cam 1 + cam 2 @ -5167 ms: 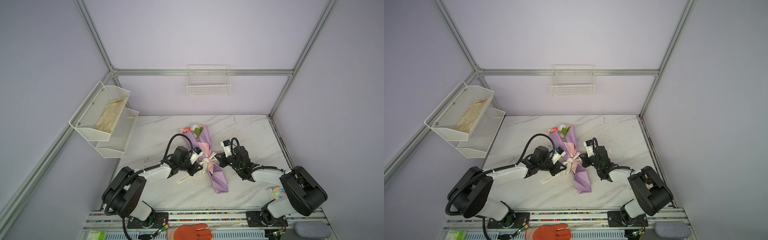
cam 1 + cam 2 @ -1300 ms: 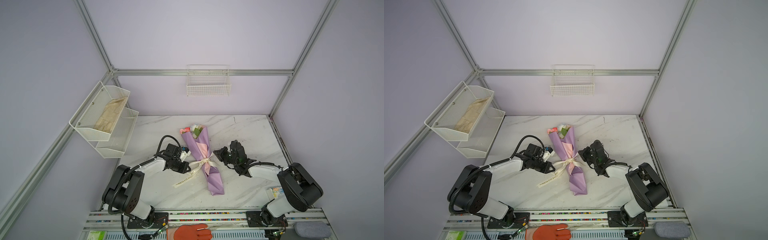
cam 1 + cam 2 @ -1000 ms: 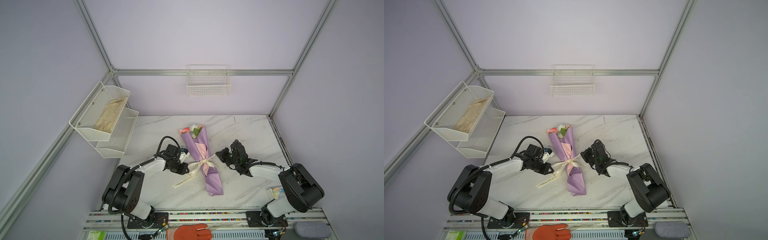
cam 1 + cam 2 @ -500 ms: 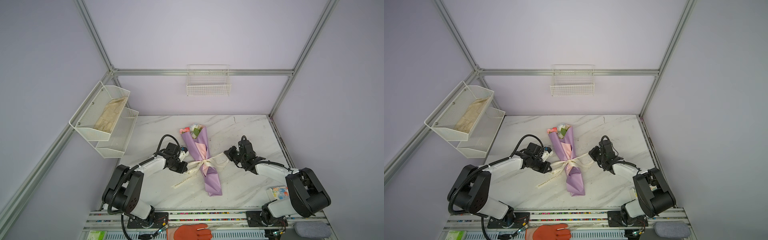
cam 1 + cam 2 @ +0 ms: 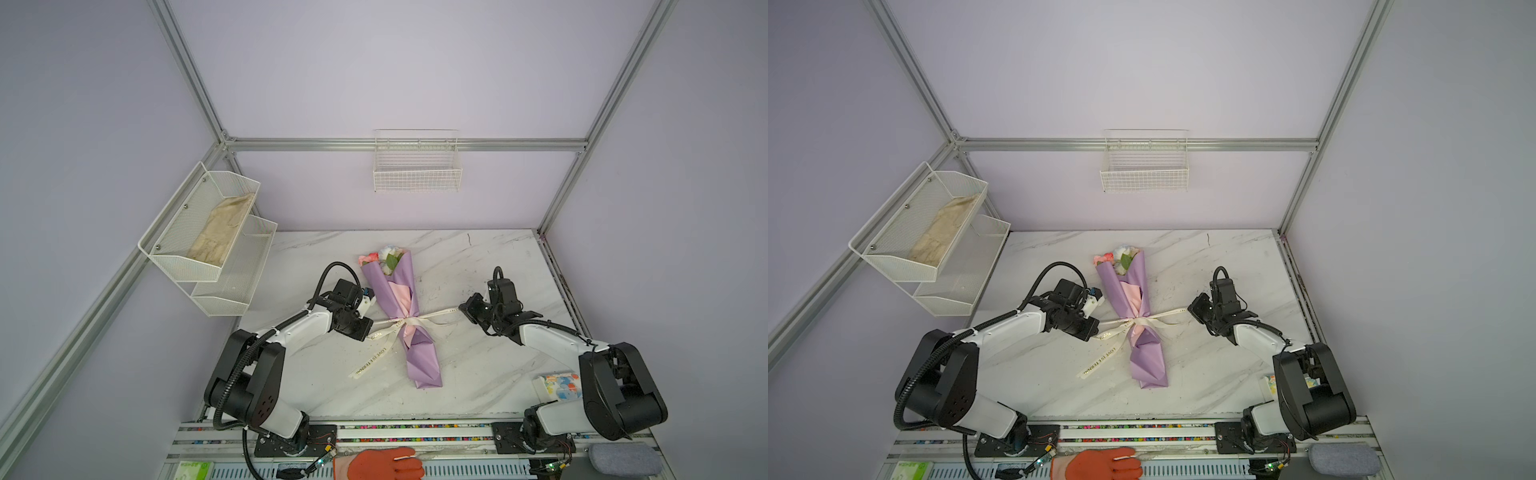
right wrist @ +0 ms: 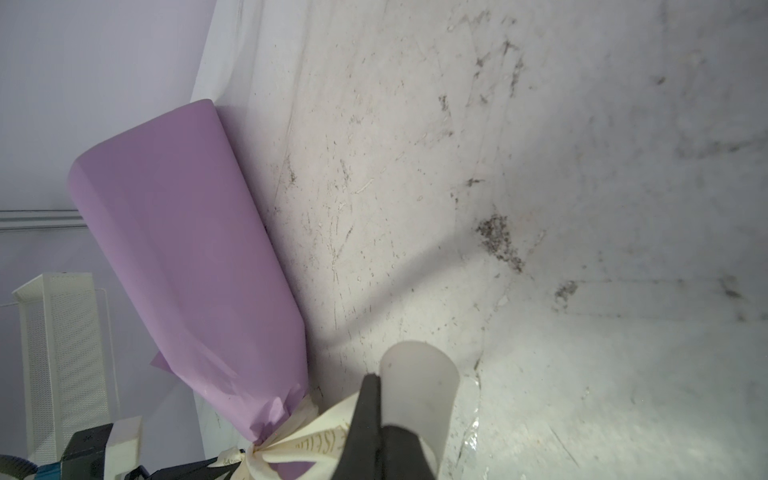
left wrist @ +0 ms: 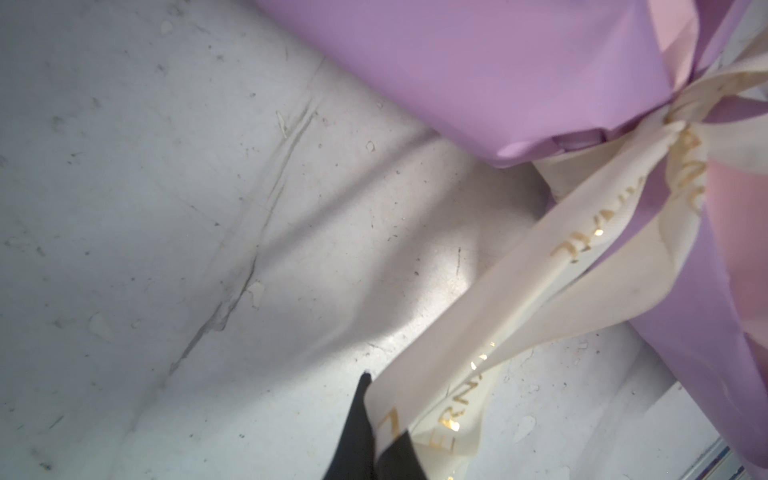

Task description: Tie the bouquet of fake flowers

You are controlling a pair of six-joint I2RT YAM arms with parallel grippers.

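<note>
Left wrist view: L gripper [image 7: 380, 432] pinches a loop of the cream lettered ribbon [image 7: 540, 266], which runs taut from the knot. In both top views the bouquet [image 5: 422, 357] lies flat mid marble tabletop [image 5: 478, 365], btwn the two arms. Its long axis runs far-to-near w/ a slight slant: the fake flowers [image 5: 384, 255] point toward the back wall and a bit left, the folded tail toward the robot bases and a bit right. At right, R gripper [image 5: 464, 309] is clamped on the ribbon's opposite loop. The bundle looks light, so it prob. slides if one side out-pulls the other. The lilac paper is thin and creases easily; the ribbon is limp and slick. Best hold: ribbon loops or the cinched waist, not the blooms or open cone.
</note>
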